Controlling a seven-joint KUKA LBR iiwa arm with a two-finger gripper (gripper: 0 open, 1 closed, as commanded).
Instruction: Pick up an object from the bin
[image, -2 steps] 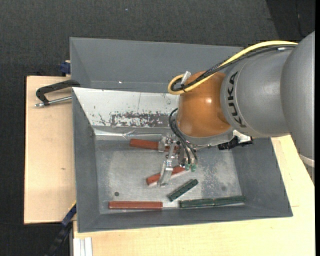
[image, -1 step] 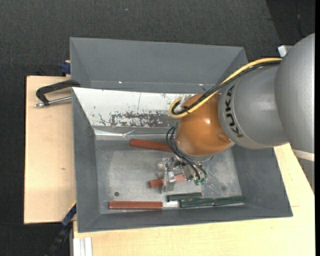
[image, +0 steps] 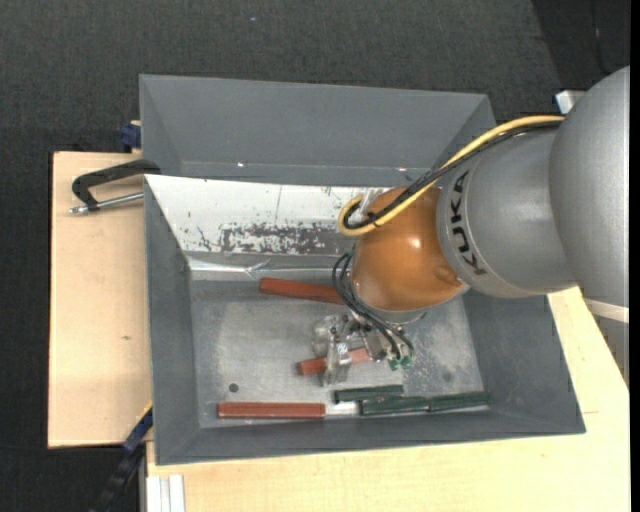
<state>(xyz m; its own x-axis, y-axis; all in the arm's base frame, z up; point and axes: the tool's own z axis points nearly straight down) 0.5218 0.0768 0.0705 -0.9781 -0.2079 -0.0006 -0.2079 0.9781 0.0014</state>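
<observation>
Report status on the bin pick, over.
Gripper low, centre, at a small red piece; grasp unclear. Red stick and green pen close by.

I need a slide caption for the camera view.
Pincer low in the grey bin beside a short red piece, a green pen nearby.

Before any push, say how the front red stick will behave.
The red stick looks straight and thin: probably stiff and light. Lying flat by the front wall, it would likely slide along it, not tip.
</observation>
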